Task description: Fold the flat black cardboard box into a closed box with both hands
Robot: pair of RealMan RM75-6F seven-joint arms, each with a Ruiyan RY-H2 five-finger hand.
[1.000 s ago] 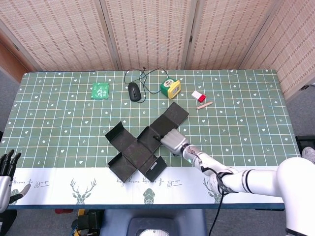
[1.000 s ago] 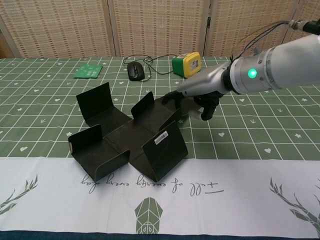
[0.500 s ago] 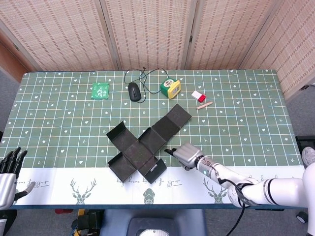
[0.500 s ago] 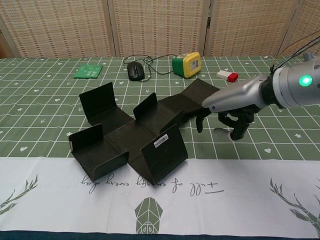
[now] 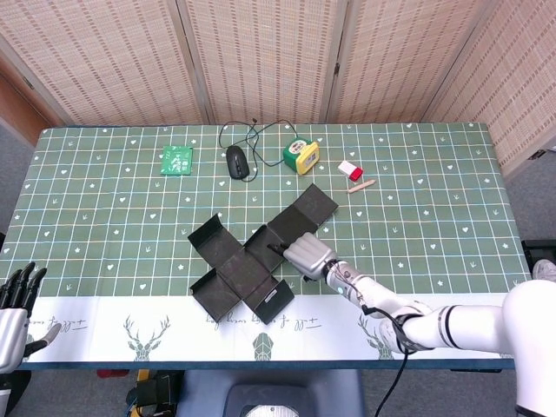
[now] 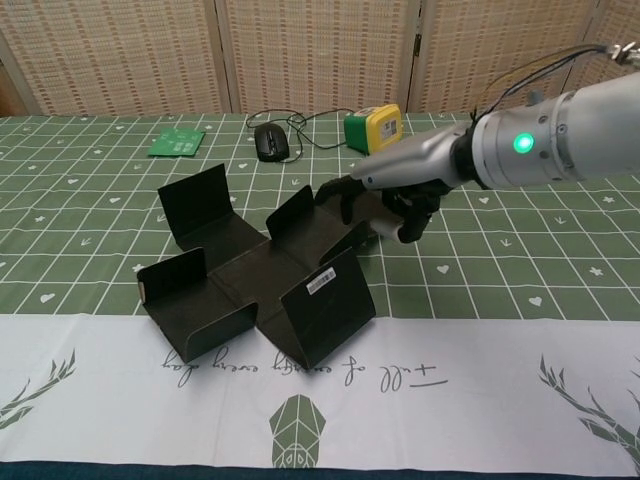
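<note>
The black cardboard box (image 5: 246, 264) lies unfolded in a cross shape on the green cloth, near the white front strip. In the chest view its base (image 6: 255, 272) has several side flaps tilted up, and the front-right flap (image 6: 330, 310) carries a white label. A longer flap (image 5: 310, 207) stretches flat toward the back right. My right hand (image 5: 306, 254) is over the near end of that long flap, fingers (image 6: 338, 190) spread and bent down toward the card, gripping nothing. My left hand (image 5: 16, 294) hangs off the table's front-left corner, fingers apart and empty.
Along the back stand a green card (image 5: 176, 160), a black mouse (image 5: 236, 162) with its cable, a yellow-green box (image 5: 301, 155), a red-and-white block (image 5: 349, 168) and a small wooden stick (image 5: 361, 185). Folding screens close off the far side.
My right hand, which had drawn back toward the front right half a second ago, has returned left and forward over the long flap. The box and left hand have barely moved.
</note>
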